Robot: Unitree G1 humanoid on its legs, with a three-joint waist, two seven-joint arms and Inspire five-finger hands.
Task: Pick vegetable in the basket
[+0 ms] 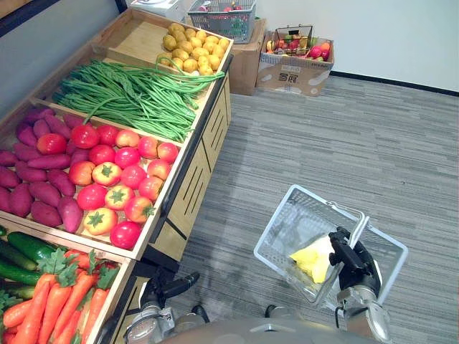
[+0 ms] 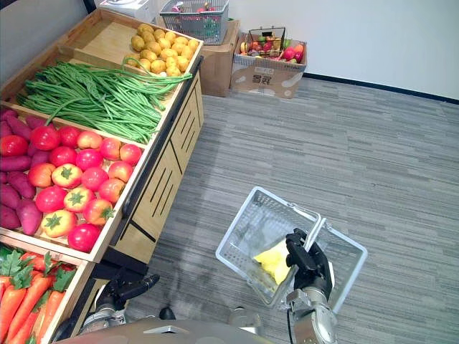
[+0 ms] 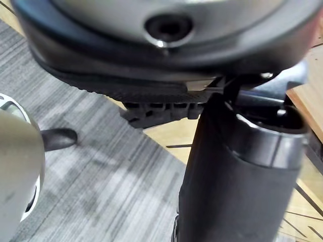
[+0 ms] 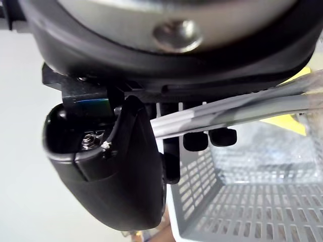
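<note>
One white slatted-plastic basket (image 1: 290,218) (lumpy yellow item (image 1: 312,259) inside) hangs from right hand (image 1: 353,266), fingers (image 4: 195,139) curled round its thin handle (image 4: 252,107).

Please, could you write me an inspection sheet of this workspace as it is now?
Surface: wooden stand, produce in compartments; grey carpet floor.
Job's things: basket hanging from right hand, yellow item inside; tomatoes, carrots, cucumbers, green beans, sweet potatoes on stand.
Clutter: cardboard box of produce and second basket by the wall.
Hands: right hand curled round basket handle; left hand low beside stand, relaxed, holding nothing.
Cables: thin black cable at right wrist.
Surroundings: white wall behind.
</note>
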